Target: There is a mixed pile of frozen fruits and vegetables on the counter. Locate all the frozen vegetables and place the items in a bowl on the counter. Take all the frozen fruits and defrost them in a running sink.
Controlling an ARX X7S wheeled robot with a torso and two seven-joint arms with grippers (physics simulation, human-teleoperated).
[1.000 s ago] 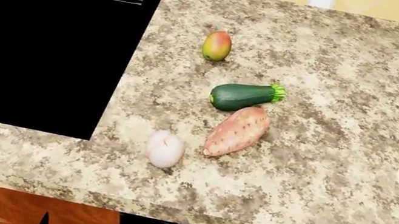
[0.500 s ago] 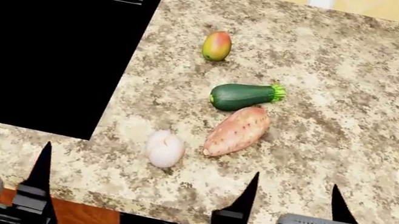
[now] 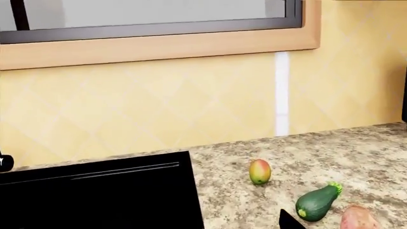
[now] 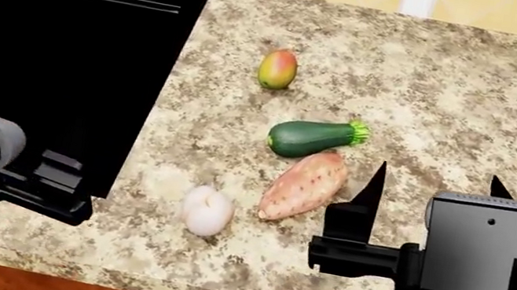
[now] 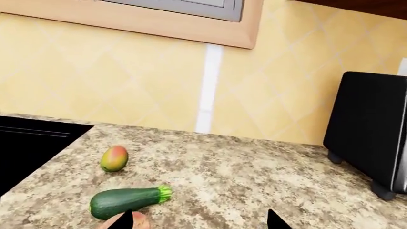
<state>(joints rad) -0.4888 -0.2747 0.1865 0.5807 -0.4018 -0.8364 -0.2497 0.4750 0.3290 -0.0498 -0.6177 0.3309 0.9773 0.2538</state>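
Observation:
Four items lie on the granite counter (image 4: 481, 89): a red-green mango (image 4: 277, 69), a dark green zucchini (image 4: 313, 137), a pinkish sweet potato (image 4: 306, 176) and a white garlic-like bulb (image 4: 206, 210). My right gripper (image 4: 439, 181) hovers open just right of the sweet potato, holding nothing. In the right wrist view, the right gripper (image 5: 200, 222) faces the zucchini (image 5: 127, 200) and mango (image 5: 114, 158). My left gripper (image 4: 41, 170) sits over the black sink (image 4: 54, 37), open and empty; one fingertip (image 3: 289, 222) shows, the other is lost against the sink. No bowl is in view.
The sink's black basin (image 3: 95, 195) fills the left side of the counter. A black appliance (image 5: 372, 143) stands at the far right against the yellow tiled wall (image 5: 127, 86). A window frame (image 3: 159, 43) runs above the wall.
Both grippers have come up from below the counter edge and forward over it: the left over the sink, the right beside the sweet potato. The food has not moved.

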